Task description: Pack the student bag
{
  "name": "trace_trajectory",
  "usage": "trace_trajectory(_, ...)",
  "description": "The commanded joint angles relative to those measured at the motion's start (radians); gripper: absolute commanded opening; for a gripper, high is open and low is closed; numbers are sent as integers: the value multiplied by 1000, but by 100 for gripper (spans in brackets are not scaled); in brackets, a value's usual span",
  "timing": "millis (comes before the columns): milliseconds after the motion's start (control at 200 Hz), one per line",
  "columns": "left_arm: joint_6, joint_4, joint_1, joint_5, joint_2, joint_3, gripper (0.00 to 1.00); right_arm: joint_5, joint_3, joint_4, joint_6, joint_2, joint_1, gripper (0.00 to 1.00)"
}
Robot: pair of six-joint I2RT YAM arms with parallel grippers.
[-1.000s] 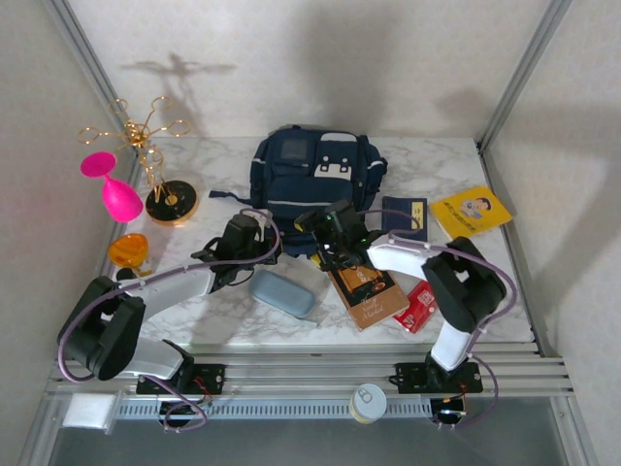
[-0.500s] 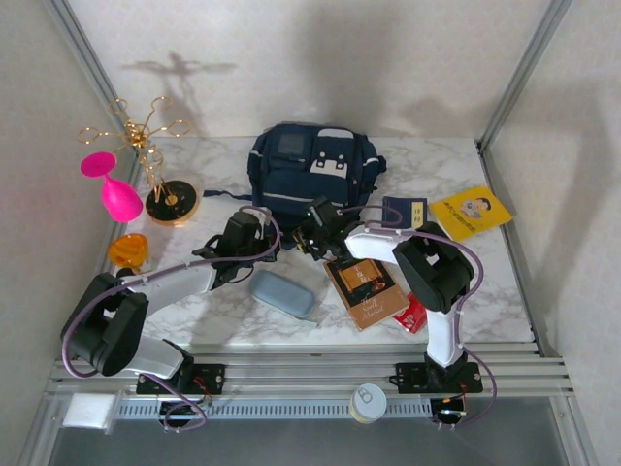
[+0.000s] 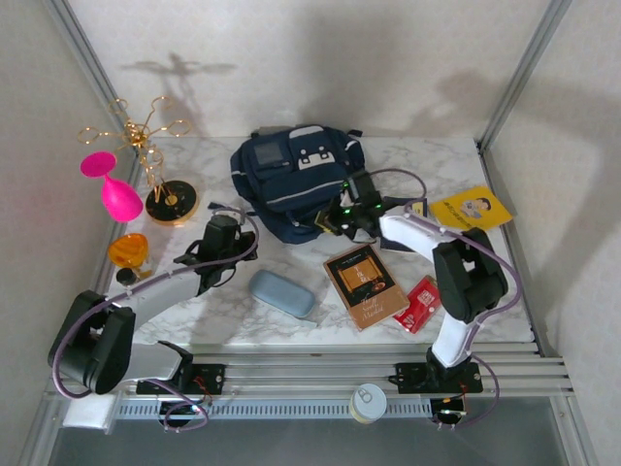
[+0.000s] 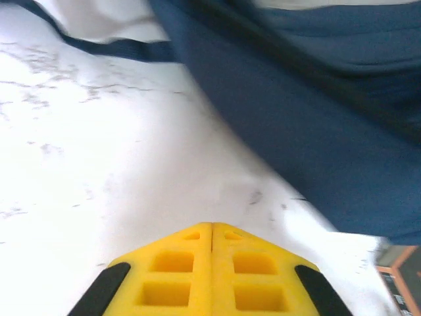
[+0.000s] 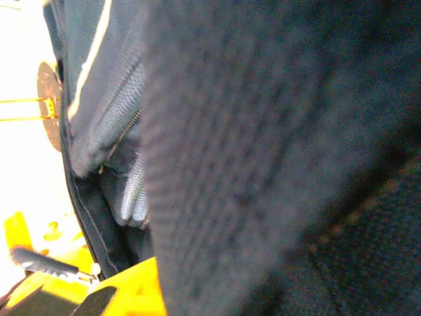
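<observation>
Status: the student bag, a large navy-blue fabric backpack with white-grey patches and a light stripe across the front pocket (image 3: 291, 175), sits at the far edge of the white marble-pattern table (image 3: 291, 335), slightly left of the middle. Its patched front faces up.

My left end effector (image 3: 221, 229) is low over bare table just off the bag's near-left side, not touching it. In the left wrist view its yellow fingers (image 4: 177, 263) are pressed flat together with nothing between them, so it is closed and empty. The bag's blue side (image 4: 316, 118) runs across the upper right of that view, and a dark strap (image 4: 118, 47) lies on the table at upper left.

My right end effector (image 3: 342, 216) is up against the bag's near-right side. The right wrist view is blurred navy fabric (image 5: 263, 164) at very close range, with a zipper line (image 5: 125, 128) and one yellow finger (image 5: 128, 293) at bottom left. I can't tell whether the jaws are clamped on fabric.

Other items:
- A gold wire stand on a round black base (image 3: 172, 203) is at the far-left corner.
- A pink plastic goblet (image 3: 114, 192) is at the left edge beside the stand.
- An orange translucent cup (image 3: 128, 250) is at the left edge, nearer me.
- A grey-blue oval case (image 3: 282, 293) is toward the near edge, left of centre.
- A brown flat box with gold print (image 3: 365, 284) is toward the near edge, right of centre.
- A small red pack (image 3: 419, 304) is just beside the box, on its right.
- A yellow booklet (image 3: 471, 210) is at the right edge.
</observation>
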Motion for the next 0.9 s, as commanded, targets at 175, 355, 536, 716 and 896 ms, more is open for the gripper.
trace_trajectory(175,37,29,-16,215,22,29,0,-88,30,12,-216,-10,-73,0)
trace_trajectory(355,27,-2,-99,222,21,122,20,-28,14,10,-265,-49,-46,0)
trace_trajectory(536,138,-13,-179,208,92,208,35,-39,26,9,-290,-37,-47,0)
trace_trajectory(716,20,-77,-114,449,223,313,42,-43,43,3,-317,-43,-48,0)
trace_trajectory(896,9,-85,-110,379,245,305,47,-45,47,1,-323,-42,-51,0)
